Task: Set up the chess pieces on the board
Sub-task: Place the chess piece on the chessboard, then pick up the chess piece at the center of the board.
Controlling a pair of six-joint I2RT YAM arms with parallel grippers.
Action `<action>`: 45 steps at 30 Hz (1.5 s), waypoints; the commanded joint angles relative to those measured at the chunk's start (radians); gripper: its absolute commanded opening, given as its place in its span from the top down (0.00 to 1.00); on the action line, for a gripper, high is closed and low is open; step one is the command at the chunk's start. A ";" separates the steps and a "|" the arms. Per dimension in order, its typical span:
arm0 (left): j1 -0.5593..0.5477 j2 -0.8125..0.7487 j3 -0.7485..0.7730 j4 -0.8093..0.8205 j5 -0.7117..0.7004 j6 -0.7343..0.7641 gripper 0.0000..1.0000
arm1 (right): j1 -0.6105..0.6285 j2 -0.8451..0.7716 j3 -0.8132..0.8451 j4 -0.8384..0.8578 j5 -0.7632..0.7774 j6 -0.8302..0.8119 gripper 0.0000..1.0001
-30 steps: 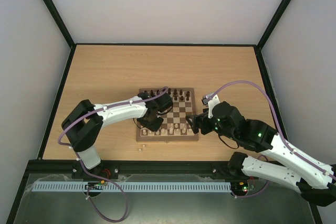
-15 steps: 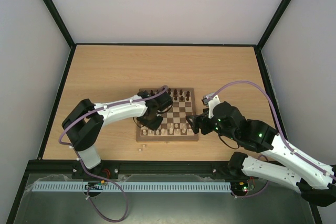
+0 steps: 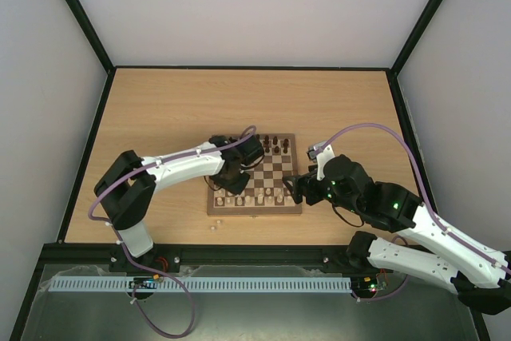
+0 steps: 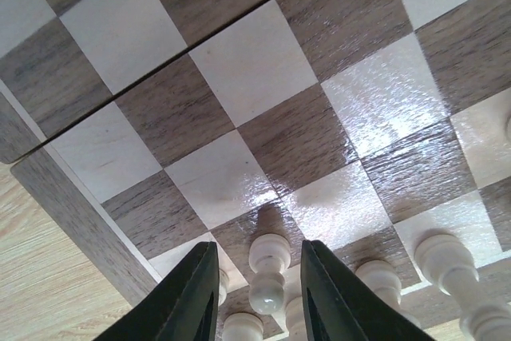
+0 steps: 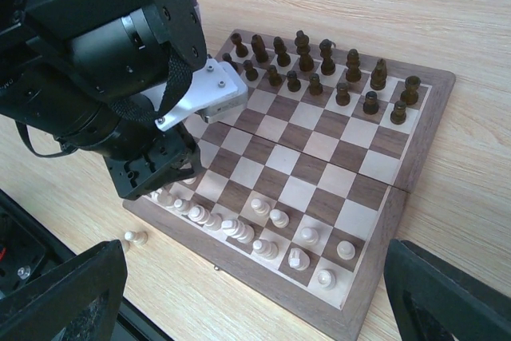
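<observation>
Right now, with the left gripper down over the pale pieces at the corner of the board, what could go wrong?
1. The left gripper stands open close around a pale pawn, with other pale pieces crowded right beside it. A tilted lift-off could topple one of them.
2. Loose pale pieces sit on the table near its front edge. A low sweep of that gripper might knock them off.

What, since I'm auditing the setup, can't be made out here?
- Top view: the left gripper covers the board's near-left squares; pieces too small to identify.
- Left wrist view: pale pieces cut off at the bottom edge.
- Right wrist view: the left gripper hides the board's near-left corner; the right gripper's fingers are blurred and cropped.
</observation>
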 commanded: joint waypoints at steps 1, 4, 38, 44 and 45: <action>0.006 -0.021 0.056 -0.053 -0.015 0.005 0.68 | -0.002 -0.012 -0.011 0.015 -0.004 -0.012 0.11; 0.007 -0.052 0.098 -0.084 -0.034 0.001 0.61 | -0.002 -0.010 -0.011 0.015 -0.005 -0.012 0.11; 0.034 -0.520 0.015 -0.217 -0.074 -0.219 0.01 | -0.001 0.002 -0.010 0.011 0.024 -0.006 0.01; 0.026 -0.563 -0.053 -0.225 -0.055 -0.262 0.01 | -0.002 0.002 -0.010 0.012 0.020 -0.006 0.01; 0.022 -0.569 -0.062 -0.228 -0.054 -0.268 0.01 | -0.002 0.002 -0.011 0.011 0.019 -0.005 0.01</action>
